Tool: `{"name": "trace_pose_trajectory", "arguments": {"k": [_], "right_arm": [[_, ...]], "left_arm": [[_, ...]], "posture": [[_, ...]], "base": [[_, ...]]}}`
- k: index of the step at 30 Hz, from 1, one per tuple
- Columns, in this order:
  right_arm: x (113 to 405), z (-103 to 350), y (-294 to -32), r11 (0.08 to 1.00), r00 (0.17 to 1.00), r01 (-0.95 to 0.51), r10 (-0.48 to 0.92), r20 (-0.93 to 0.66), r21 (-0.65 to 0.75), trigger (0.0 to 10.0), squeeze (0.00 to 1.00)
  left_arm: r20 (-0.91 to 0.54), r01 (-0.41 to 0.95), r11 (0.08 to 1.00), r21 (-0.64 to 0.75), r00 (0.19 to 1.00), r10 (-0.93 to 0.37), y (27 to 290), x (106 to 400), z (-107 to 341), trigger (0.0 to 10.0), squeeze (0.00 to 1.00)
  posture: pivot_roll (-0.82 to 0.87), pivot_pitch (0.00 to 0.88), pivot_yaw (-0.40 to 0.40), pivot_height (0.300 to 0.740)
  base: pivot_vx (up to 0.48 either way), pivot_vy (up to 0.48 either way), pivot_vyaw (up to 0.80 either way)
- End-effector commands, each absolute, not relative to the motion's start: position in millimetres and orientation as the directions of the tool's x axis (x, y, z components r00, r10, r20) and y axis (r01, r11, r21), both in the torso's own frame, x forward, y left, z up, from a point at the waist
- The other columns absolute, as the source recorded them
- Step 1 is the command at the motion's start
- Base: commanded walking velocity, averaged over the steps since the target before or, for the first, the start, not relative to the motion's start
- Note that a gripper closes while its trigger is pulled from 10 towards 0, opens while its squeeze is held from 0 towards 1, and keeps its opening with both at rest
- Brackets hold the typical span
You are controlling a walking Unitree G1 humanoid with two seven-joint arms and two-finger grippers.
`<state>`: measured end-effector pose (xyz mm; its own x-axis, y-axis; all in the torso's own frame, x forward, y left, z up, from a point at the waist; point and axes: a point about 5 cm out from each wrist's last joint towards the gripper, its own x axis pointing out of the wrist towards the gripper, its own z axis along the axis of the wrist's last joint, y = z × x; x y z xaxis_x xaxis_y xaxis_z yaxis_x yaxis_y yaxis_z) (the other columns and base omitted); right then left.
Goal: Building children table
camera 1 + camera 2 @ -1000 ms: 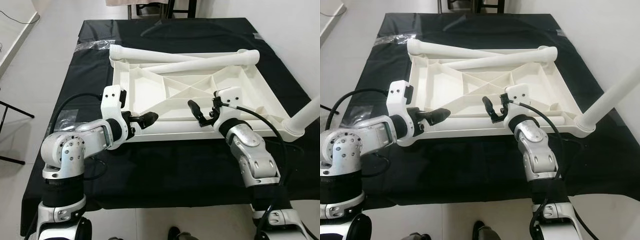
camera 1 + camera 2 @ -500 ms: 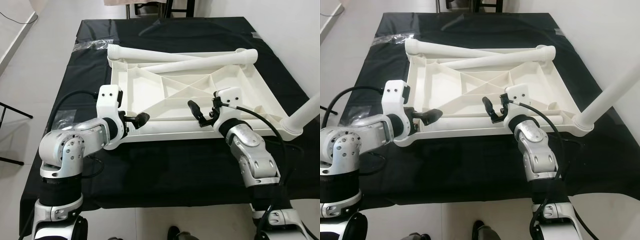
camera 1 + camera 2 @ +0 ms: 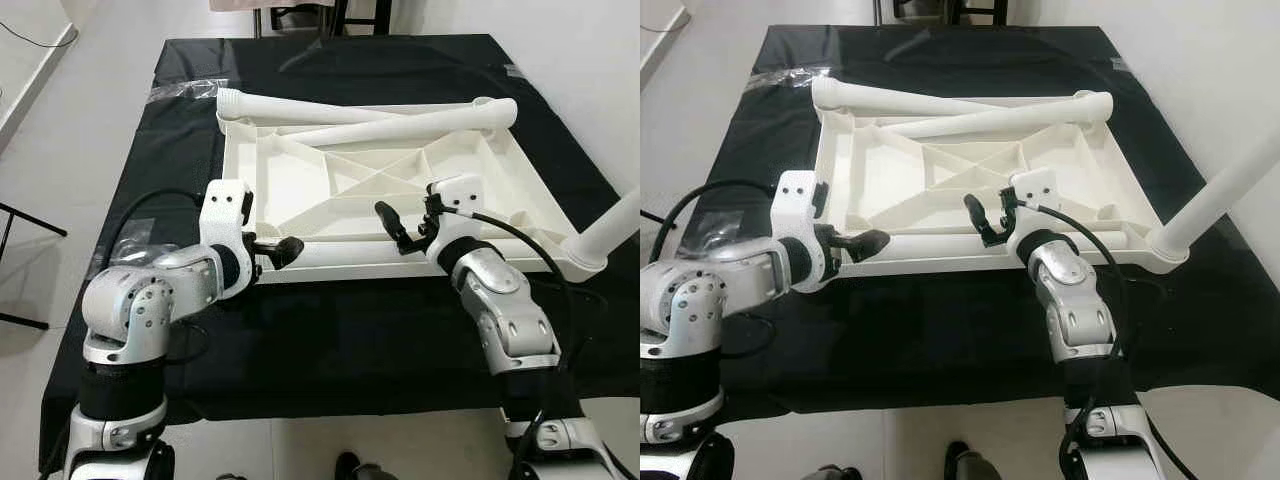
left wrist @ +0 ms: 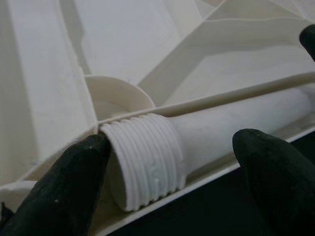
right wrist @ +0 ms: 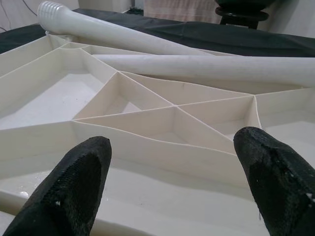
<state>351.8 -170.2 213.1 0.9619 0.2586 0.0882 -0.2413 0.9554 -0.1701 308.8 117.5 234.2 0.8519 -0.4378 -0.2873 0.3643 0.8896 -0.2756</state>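
Note:
A white plastic tabletop (image 3: 233,150) lies upside down on the black-covered table (image 3: 350,320). One white leg (image 3: 940,247) lies inside it along the near rim, and its threaded end (image 4: 142,157) is at the near-left corner socket. My left gripper (image 3: 283,247) is open at that corner, its fingers (image 4: 74,191) on either side of the threaded end without closing on it. My right gripper (image 3: 395,224) hovers open over the middle of the near rim, empty, looking across the ribs (image 5: 172,105). Another leg (image 3: 612,233) stands screwed into the near-right corner. Two loose legs (image 3: 420,124) lie crossed over the far side.
Clear plastic bags lie at the table's far left (image 3: 185,90) and near my left arm (image 3: 130,240). Dark chair legs (image 3: 340,15) stand beyond the far edge. Tiled floor runs along the left, with a black stand (image 3: 25,220); a white wall (image 3: 600,60) is close on the right.
My left gripper has drawn back and down towards the near-left corner, and its fingers now straddle the leg's threaded end. The right arm has stayed put.

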Motion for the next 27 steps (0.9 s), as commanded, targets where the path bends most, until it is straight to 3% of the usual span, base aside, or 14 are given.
{"name": "trace_pose_trajectory", "arguments": {"k": [1, 13, 15, 18, 23, 27], "right_arm": [[351.0, 209.9, -169.4, 0.955, 0.962, -0.25, 0.263, 0.07, -0.161, 10.0, 0.0], [350.8, 210.2, -169.3, 0.956, 0.962, -0.248, 0.262, 0.072, -0.157, 10.0, 0.0], [350.6, 210.2, -169.0, 0.956, 0.962, -0.249, 0.263, 0.072, -0.157, 10.0, 0.0], [350.1, 210.0, -167.6, 0.955, 0.961, -0.252, 0.266, 0.071, -0.158, 10.0, 0.0], [349.7, 209.9, -165.3, 0.953, 0.959, -0.26, 0.273, 0.071, -0.156, 10.0, 0.0], [349.6, 210.1, -164.6, 0.952, 0.959, -0.262, 0.276, 0.071, -0.156, 10.0, 0.0]], "left_arm": [[-0.284, 0.398, 0.851, -0.344, 0.82, -0.498, 110.2, 305.9, 228.5, 10.0, 0.0], [-0.243, 0.434, 0.773, -0.463, 0.776, -0.582, 105.2, 305.0, 226.3, 10.0, 0.0], [-0.237, 0.439, 0.737, -0.514, 0.753, -0.614, 104.9, 304.1, 222.7, 10.0, 0.0], [-0.187, 0.466, 0.597, -0.653, 0.665, -0.723, 99.9, 297.7, 215.5, 10.0, 0.0], [-0.191, 0.445, 0.501, -0.742, 0.577, -0.794, 97.1, 289.9, 196.6, 10.0, 0.0], [-0.193, 0.43, 0.476, -0.767, 0.553, -0.811, 97.8, 288.2, 190.1, 10.0, 0.0]], "posture": [[0.02, 0.241, -0.051, 0.74], [0.02, 0.24, -0.049, 0.74], [0.02, 0.238, -0.049, 0.74], [0.02, 0.237, -0.05, 0.74], [0.02, 0.237, -0.052, 0.74], [0.02, 0.236, -0.054, 0.74]], "base": [[0.0, 0.0, 0.0], [0.0, 0.0, 0.0], [0.0, 0.0, 0.0], [0.0, 0.0, 0.0], [0.0, 0.0, 0.0], [0.0, 0.0, 0.0]]}}
